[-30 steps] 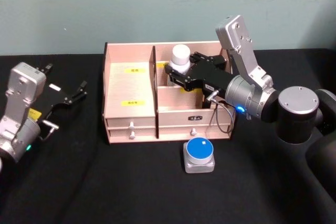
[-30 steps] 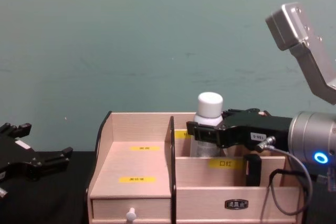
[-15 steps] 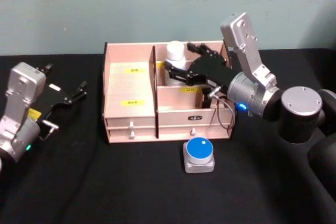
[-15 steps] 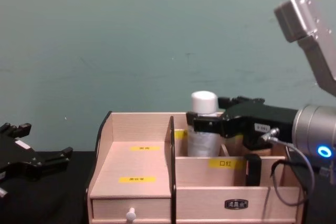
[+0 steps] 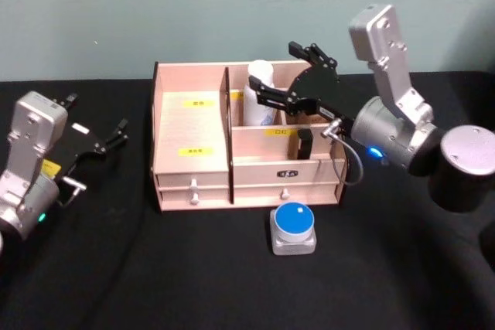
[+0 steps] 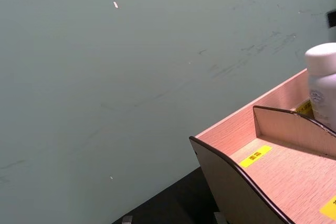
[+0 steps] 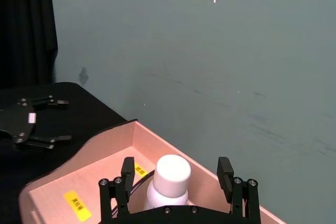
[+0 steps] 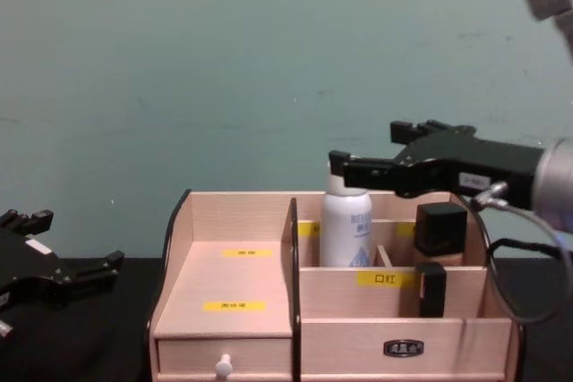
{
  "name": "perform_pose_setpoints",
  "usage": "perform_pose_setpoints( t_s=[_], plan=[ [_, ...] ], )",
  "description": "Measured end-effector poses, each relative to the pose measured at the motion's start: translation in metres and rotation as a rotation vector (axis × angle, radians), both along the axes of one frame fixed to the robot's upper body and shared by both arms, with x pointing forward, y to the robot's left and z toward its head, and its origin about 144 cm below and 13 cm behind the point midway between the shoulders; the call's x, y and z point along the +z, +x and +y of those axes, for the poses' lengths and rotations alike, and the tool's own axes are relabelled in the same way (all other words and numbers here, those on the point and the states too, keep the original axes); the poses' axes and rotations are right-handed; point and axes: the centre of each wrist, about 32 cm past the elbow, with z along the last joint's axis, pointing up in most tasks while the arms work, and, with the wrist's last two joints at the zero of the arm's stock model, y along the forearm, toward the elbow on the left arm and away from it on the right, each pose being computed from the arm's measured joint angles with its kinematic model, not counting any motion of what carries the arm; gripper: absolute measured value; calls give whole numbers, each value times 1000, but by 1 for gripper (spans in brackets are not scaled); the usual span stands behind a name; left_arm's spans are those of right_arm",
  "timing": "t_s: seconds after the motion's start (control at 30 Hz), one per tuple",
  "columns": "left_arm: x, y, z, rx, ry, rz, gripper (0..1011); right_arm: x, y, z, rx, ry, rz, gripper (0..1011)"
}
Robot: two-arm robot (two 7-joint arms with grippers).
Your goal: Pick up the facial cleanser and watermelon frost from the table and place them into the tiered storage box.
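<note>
Your right gripper [image 7: 176,169], jaws pinching the white capped bottle [image 5: 261,94] a second ago, now holds them spread clear of its cap, so the bottle stands upright in the far compartment of the light wooden tiered storage box [image 5: 192,125]; the blue-lidded square case [image 5: 293,226] waits nearer on the black table [image 5: 155,268].

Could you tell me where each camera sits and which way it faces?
Head: above, looking down at the tiered storage box; left gripper parked, right gripper open over it.
Chest: low, facing the box's front; both grippers.
Left wrist: across the box towards the wall.
Right wrist: past its fingers at the white bottle.
All share that bottle.
</note>
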Motion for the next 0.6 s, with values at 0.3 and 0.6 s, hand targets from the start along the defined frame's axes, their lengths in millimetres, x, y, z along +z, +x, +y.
perform_pose_setpoints(
  t_s=[0.3, 0.6],
  plan=[
    [0, 0, 0, 0, 0, 0, 1001, 25, -50, -24, 17, -9, 23, 1002],
    [0, 0, 0, 0, 0, 0, 1001, 30, -110, -46, 68, -45, 66, 1002]
  ],
)
